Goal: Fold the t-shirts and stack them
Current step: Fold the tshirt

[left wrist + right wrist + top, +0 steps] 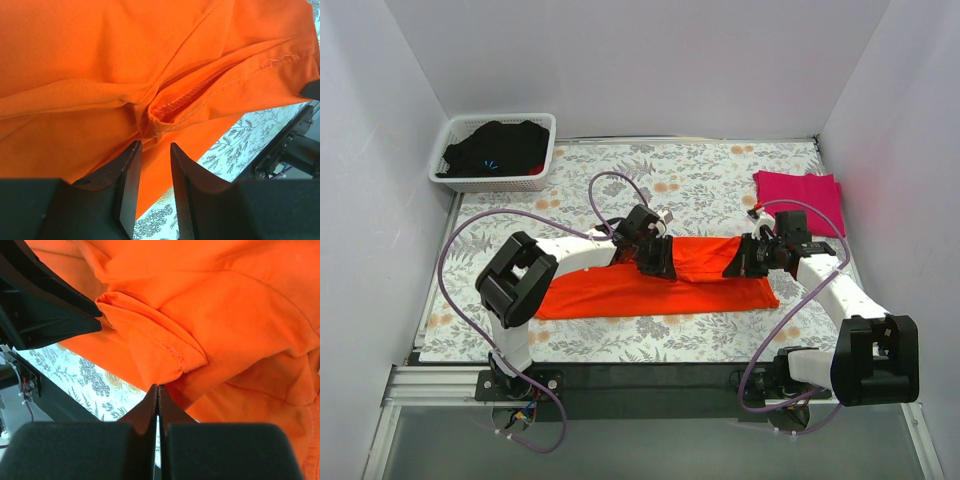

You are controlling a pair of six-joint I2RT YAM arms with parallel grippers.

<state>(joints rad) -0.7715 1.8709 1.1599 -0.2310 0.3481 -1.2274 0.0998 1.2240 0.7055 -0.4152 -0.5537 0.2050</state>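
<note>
Left gripper [155,145] stands narrowly parted, gripping nothing, over the orange t-shirt [610,292], a long band mid-table. Right gripper [158,388] is pressed closed beside a stitched hem, any pinch unclear. Best to take both layers at the hem and lift evenly. Cloth is soft and creased; the folded magenta t-shirt [800,190] lies at two o'clock.

Left gripper [154,146] stands slightly parted, right gripper [158,389] pressed closed.
</note>
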